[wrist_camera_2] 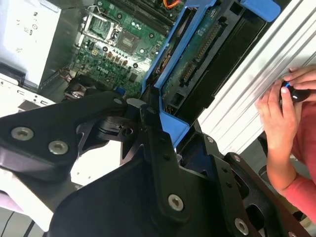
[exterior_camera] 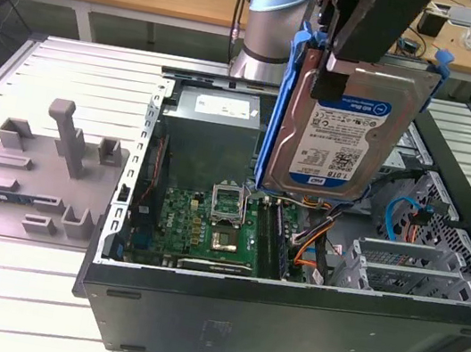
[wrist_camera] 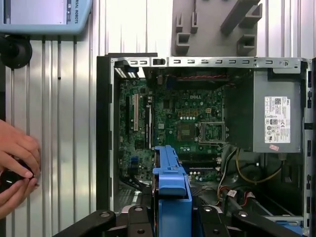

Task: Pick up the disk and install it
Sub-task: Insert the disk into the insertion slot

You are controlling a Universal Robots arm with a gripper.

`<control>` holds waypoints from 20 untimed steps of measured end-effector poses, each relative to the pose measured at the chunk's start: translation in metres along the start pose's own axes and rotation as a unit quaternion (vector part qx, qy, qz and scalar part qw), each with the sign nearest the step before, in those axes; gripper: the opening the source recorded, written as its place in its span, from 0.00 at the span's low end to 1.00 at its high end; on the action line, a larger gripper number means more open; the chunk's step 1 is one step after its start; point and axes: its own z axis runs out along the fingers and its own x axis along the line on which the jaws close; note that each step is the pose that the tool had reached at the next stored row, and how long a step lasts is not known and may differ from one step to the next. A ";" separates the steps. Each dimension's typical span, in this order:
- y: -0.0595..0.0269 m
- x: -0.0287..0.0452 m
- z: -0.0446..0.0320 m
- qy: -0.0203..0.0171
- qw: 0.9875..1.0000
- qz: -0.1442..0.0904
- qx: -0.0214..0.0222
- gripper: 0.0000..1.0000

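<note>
Slatted counter carries an open computer case, and above its interior the gripper pinches the disk by its top edge, long axis pointing down.

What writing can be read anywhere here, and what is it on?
On the disk, held by the end effector: a white-and-blue label, reading "WD Blue" and "1.0TB", the fine print unreadable.
On the power-supply box: a white sticker, fine print, unreadable.
On the motherboard: small white markings, unreadable.
On the light-blue-rimmed screen device: edge lettering, too small to quote.
</note>
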 end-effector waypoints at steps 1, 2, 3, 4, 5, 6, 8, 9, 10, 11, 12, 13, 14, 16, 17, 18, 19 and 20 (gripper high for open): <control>-0.0011 0.0008 0.0000 0.000 1.000 -0.002 0.001 0.37; -0.0026 0.0022 0.0000 0.000 1.000 -0.003 0.002 0.37; -0.0040 0.0035 0.0000 0.000 1.000 -0.004 0.003 0.37; -0.0052 0.0051 0.0001 -0.001 1.000 -0.005 0.004 0.37; -0.0068 0.0074 0.0002 -0.001 1.000 -0.005 0.005 0.37; -0.0079 0.0089 0.0002 -0.003 1.000 -0.005 0.005 0.37; -0.0099 0.0112 0.0002 -0.006 1.000 -0.006 0.006 0.37; -0.0106 0.0121 0.0003 -0.008 1.000 -0.006 0.006 0.37; -0.0114 0.0133 0.0003 -0.010 1.000 -0.006 0.006 0.37; -0.0119 0.0143 0.0003 -0.012 1.000 -0.006 0.007 0.37; -0.0123 0.0155 0.0004 -0.014 1.000 -0.006 0.007 0.37; -0.0126 0.0177 0.0004 -0.016 1.000 -0.006 0.007 0.37; -0.0129 0.0189 0.0005 -0.018 1.000 -0.006 0.007 0.37; -0.0135 0.0219 0.0005 -0.022 1.000 -0.006 0.008 0.37; -0.0139 0.0230 0.0006 -0.023 1.000 -0.006 0.008 0.37; -0.0146 0.0242 0.0006 -0.025 1.000 -0.006 0.008 0.37; -0.0152 0.0250 0.0006 -0.027 1.000 -0.006 0.008 0.37; -0.0165 0.0257 0.0006 -0.028 1.000 -0.006 0.008 0.37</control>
